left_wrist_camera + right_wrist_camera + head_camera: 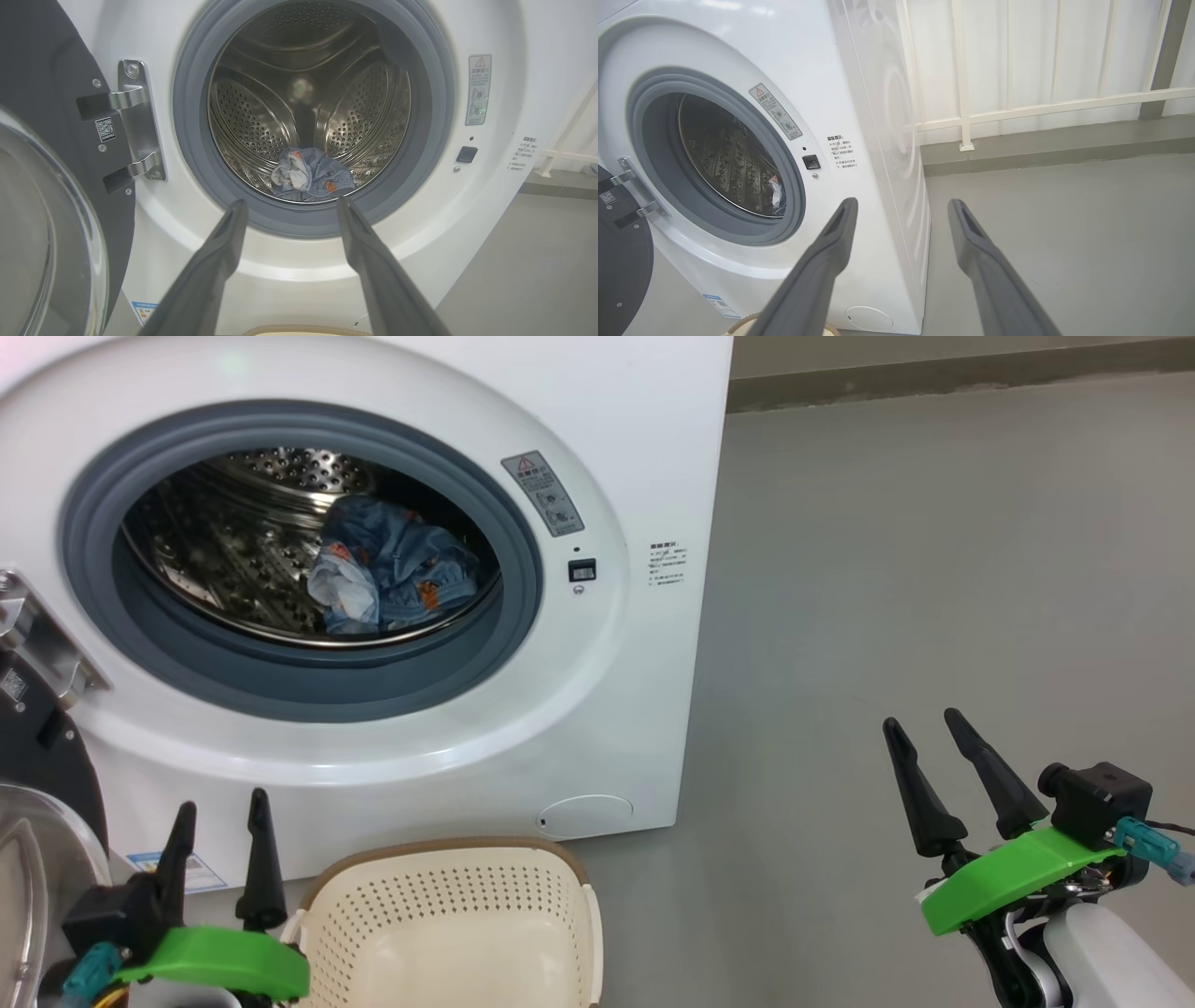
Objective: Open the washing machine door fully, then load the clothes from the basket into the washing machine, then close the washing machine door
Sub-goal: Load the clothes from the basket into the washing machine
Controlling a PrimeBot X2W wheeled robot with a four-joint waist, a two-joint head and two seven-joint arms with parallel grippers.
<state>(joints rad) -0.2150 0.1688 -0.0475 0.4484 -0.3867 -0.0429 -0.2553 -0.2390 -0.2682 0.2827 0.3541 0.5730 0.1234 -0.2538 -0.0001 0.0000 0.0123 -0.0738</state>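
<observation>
Left of the washing machine (635,429), the washing machine door (51,70) hangs wide; the clothes (392,569) lie in the drum (261,116) beyond the basket (448,896). Our left gripper (222,801) and right gripper (922,719) hold jaws spread, empty. We judge the door rigid, glossy (likely slippery): push its rim.

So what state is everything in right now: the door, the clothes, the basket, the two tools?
washing machine door, swung open to the left.
washing machine, standing open, loaded.
clothes, bundled inside the drum.
basket, upright, no clothes in the part visible.
left tool, open, holding nothing.
right tool, open, holding nothing.
</observation>
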